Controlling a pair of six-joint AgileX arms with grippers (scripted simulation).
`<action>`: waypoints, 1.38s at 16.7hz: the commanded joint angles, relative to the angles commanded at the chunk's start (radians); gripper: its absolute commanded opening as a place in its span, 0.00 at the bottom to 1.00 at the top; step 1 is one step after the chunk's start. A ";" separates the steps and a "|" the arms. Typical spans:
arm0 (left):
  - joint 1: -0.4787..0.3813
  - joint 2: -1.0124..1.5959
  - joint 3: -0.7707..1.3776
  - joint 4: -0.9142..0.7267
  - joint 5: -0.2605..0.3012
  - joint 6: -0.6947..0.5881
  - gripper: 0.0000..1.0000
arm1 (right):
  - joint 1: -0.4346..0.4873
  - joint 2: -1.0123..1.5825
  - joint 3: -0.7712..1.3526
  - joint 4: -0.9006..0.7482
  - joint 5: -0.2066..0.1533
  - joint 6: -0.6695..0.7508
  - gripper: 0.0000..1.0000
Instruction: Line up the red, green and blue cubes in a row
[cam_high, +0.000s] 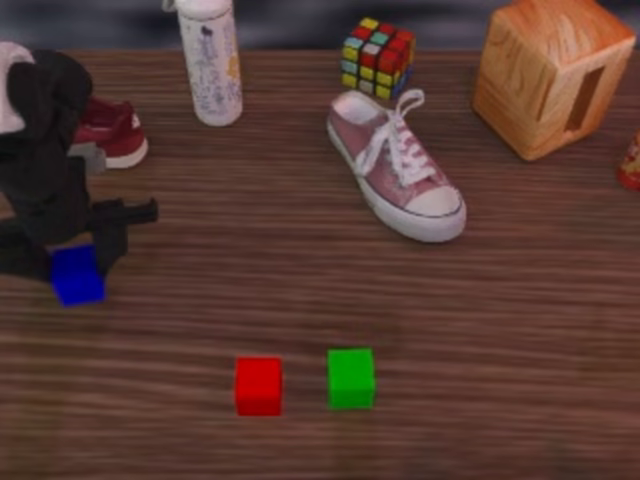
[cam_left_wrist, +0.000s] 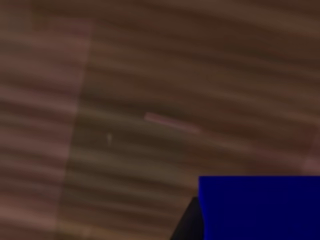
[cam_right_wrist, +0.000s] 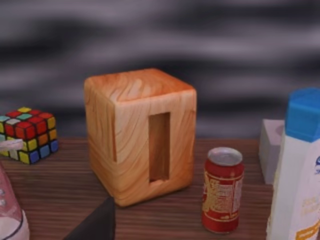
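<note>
Blue cube (cam_high: 77, 275) at left gripper (cam_high: 72, 262), table's left

Nothing here can actually be read. The white bottle (cam_high: 210, 62) at the far edge of the desk (cam_high: 420, 320) carries purplish and yellow printing, too blurred to make out. The red can (cam_right_wrist: 222, 190) has pale label markings, also illegible. The blue-capped bottle (cam_right_wrist: 299, 170) shows a bit of blue and orange print, cut off at the picture's edge.
</note>
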 joint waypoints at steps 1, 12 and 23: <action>0.003 -0.017 0.019 -0.037 -0.001 -0.001 0.00 | 0.000 0.000 0.000 0.000 0.000 0.000 1.00; -0.065 -0.005 0.123 -0.136 -0.004 -0.064 0.00 | 0.000 0.000 0.000 0.000 0.000 0.000 1.00; -0.780 0.327 0.719 -0.406 -0.020 -0.595 0.00 | 0.000 0.000 0.000 0.000 0.000 0.000 1.00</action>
